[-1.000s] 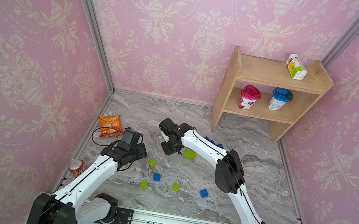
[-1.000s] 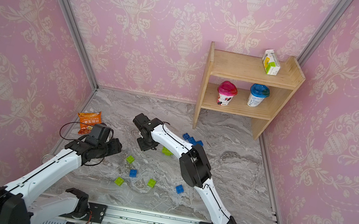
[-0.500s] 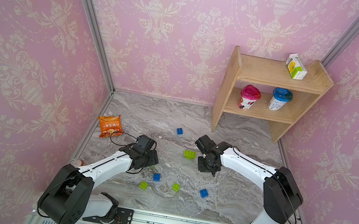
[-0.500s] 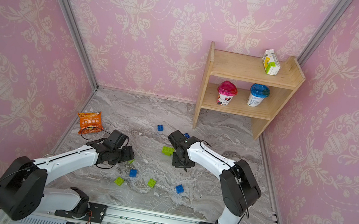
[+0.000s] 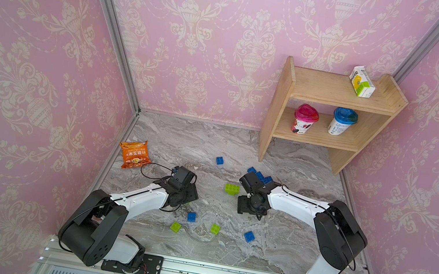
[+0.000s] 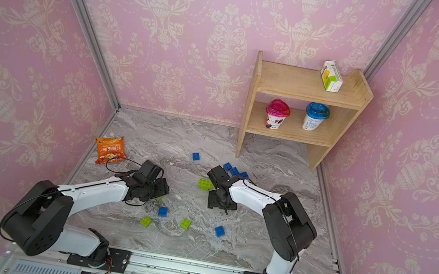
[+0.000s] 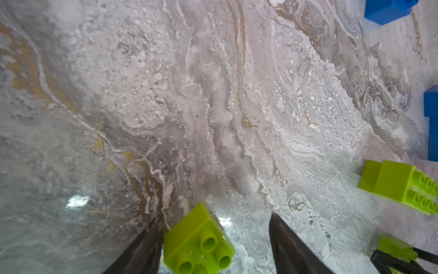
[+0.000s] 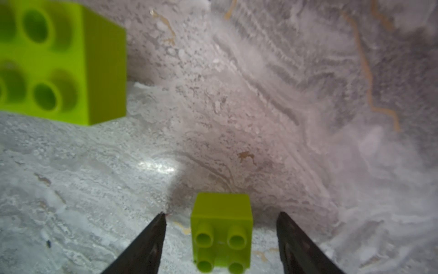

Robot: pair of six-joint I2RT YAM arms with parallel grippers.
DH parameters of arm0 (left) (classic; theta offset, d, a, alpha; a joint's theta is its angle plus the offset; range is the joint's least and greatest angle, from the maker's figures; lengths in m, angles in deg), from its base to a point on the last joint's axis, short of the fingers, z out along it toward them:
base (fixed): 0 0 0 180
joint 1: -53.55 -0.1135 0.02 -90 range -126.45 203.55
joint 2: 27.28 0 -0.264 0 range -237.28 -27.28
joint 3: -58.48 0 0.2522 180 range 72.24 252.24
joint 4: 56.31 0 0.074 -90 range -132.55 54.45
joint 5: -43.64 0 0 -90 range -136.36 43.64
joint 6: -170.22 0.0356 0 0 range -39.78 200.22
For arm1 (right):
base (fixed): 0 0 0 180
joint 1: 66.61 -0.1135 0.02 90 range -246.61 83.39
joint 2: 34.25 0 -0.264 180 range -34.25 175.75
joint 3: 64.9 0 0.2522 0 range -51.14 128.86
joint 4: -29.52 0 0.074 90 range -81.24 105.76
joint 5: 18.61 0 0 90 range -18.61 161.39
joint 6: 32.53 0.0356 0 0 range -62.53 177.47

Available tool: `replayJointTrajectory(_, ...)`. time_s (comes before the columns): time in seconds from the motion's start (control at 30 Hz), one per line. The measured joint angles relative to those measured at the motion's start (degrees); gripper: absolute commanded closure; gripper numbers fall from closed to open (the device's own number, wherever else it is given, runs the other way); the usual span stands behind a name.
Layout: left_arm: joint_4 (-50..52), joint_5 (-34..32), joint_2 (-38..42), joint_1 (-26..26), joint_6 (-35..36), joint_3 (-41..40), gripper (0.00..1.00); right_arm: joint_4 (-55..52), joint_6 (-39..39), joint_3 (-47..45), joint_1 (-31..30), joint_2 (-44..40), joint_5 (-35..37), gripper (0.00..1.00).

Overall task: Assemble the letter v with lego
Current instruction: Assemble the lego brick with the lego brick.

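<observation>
Across the tabletop [image 5: 278, 245]: loose lego [image 5: 191, 216] lies scattered, no v formed yet; the long lime brick [image 5: 232, 189] is the landmark.
Right claw [image 8: 221, 213]: just beside the long lime brick, fingers apart, gripping nothing.
Left claw [image 7: 216, 220]: farther from the long lime brick than the right claw, fingers apart, clamped on nothing.
Square-set lime brick [image 8: 221, 230]: between the right claw's fingers, touching neither, its sides parallel to them.
Skewed lime brick [image 7: 199, 242]: between the left claw's fingers, hard by one, clear of the other, turned cornerwise.
Likely next: the left claw closes on the skewed lime brick.
</observation>
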Motion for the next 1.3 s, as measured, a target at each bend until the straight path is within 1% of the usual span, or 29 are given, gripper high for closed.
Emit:
replayJointTrajectory(0.1, 1.6, -0.7, -0.9, 0.9, 1.1, 1.2, 0.32, 0.1, -0.9, -0.2, 0.3, -0.4, -0.5, 0.14)
replayJointTrajectory(0.2, 4.5, -1.3, -2.6, 2.0, 3.8, 3.3, 0.32, 0.1, -1.6, -0.8, 0.7, -1.1, -0.7, 0.14)
replayJointTrajectory(0.37, 12.7, -1.6, -8.6, 4.8, 13.1, 10.5, 0.30, 0.3, -2.1, -1.4, 1.6, -2.2, -1.1, 0.14)
replayJointTrajectory(0.43, 15.5, -2.0, -10.7, 6.2, 17.4, 13.0, 0.31, 0.3, -2.5, -1.7, 1.9, -2.7, -1.1, 0.15)
replayJointTrajectory(0.53, 18.0, -2.8, -12.1, 6.9, 21.7, 14.5, 0.34, 0.3, -3.0, -2.3, 2.3, -3.7, -1.1, 0.15)
replayJointTrajectory(0.6, 19.1, -3.0, -12.8, 6.9, 23.7, 15.2, 0.36, 0.3, -3.0, -2.8, 2.3, -4.2, -1.1, 0.16)
replayJointTrajectory(0.7, 20.1, -3.6, -13.7, 7.0, 25.7, 16.2, 0.44, 0.3, -3.0, -3.3, 2.4, -4.8, -1.1, 0.16)
replayJointTrajectory(0.8, 19.9, -3.7, -14.3, 7.1, 26.9, 16.7, 0.56, 0.1, -3.0, -3.8, 2.6, -5.4, -1.1, 0.17)
replayJointTrajectory(0.9, 19.9, -3.7, -14.8, 7.1, 27.5, 17.4, 0.65, 0.1, -3.0, -4.3, 3.0, -6.0, -1.0, 0.17)
replayJointTrajectory(1.07, 22.9, -4.4, -15.5, 8.2, 26.2, 19.2, 0.70, -0.7, -3.0, -5.4, 4.9, -8.6, -1.1, 0.18)
replayJointTrajectory(1.17, 25.2, -4.4, -15.5, 11.6, 22.1, 21.6, 0.72, -1.0, -2.6, -7.6, 7.8, -11.8, -1.3, 0.19)
replayJointTrajectory(1.3, 24.7, -2.4, -16.3, 18.7, 14.0, 25.8, 0.72, -1.6, -1.9, -11.8, 12.1, -16.2, -2.1, 0.20)
